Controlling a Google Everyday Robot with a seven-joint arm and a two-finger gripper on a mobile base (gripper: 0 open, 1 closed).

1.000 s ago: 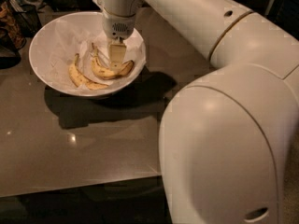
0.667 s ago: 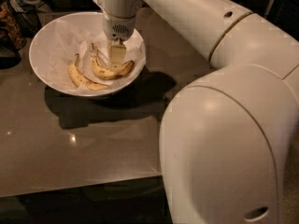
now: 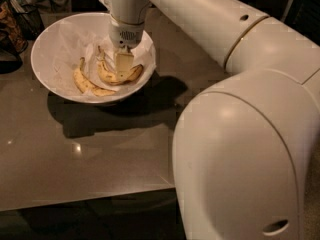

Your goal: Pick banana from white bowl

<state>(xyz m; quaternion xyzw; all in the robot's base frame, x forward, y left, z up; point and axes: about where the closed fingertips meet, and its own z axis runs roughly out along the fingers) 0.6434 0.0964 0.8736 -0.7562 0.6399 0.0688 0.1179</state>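
The white bowl, lined with crinkled white paper, stands on the table at the upper left. Two bananas lie in it. The banana is the plump, strongly curved one on the bowl's right side, its stem pointing up and left. My gripper reaches straight down from the arm into the bowl, with its tip right at the middle of this banana and covering part of it. A slimmer, paler banana lies to the left, apart from the gripper.
The bowl stands on a dark grey table whose front edge runs across the lower left. Dark clutter sits at the far left edge. My own arm's large white body fills the right half of the view.
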